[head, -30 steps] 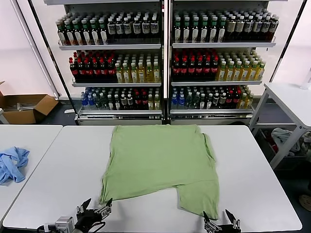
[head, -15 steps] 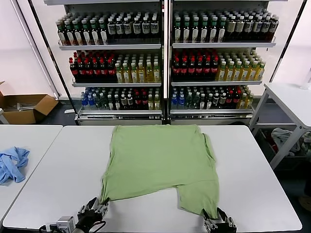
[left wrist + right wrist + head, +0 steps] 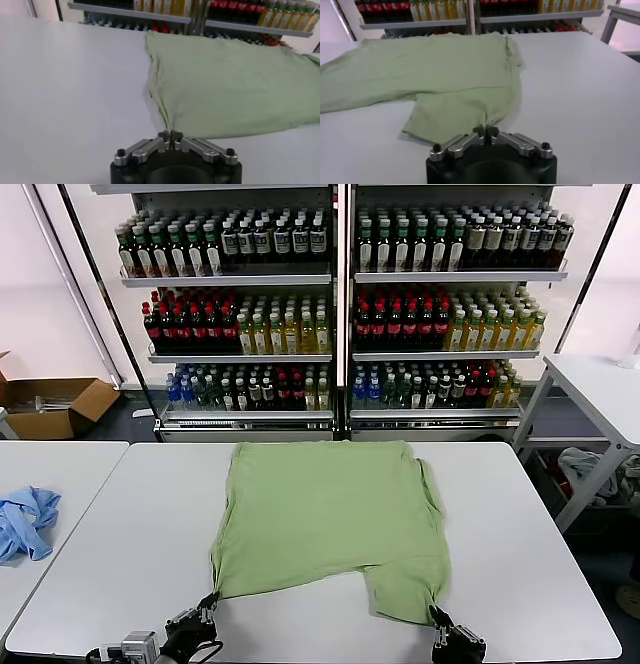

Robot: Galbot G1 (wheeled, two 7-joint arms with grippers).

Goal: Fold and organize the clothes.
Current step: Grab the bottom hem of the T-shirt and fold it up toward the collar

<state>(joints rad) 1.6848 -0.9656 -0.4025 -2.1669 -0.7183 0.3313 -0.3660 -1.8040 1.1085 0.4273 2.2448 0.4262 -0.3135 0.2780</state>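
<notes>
- Head view: light green soft cotton shirt [image 3: 325, 519] lies spread, unfolded, on white tabletop [image 3: 120, 554]
- Left tool [image 3: 205, 609], right tool [image 3: 440, 624] pinch near hem corners; every fold remains

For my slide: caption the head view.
Both tools, left and right, pinch the green shirt's near corners.

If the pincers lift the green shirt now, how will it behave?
The green shirt lies flat with soft wrinkles, so it will probably sag. The left pincer and right pincer pinch only its near corners; the middle would likely droop and drag.
</notes>
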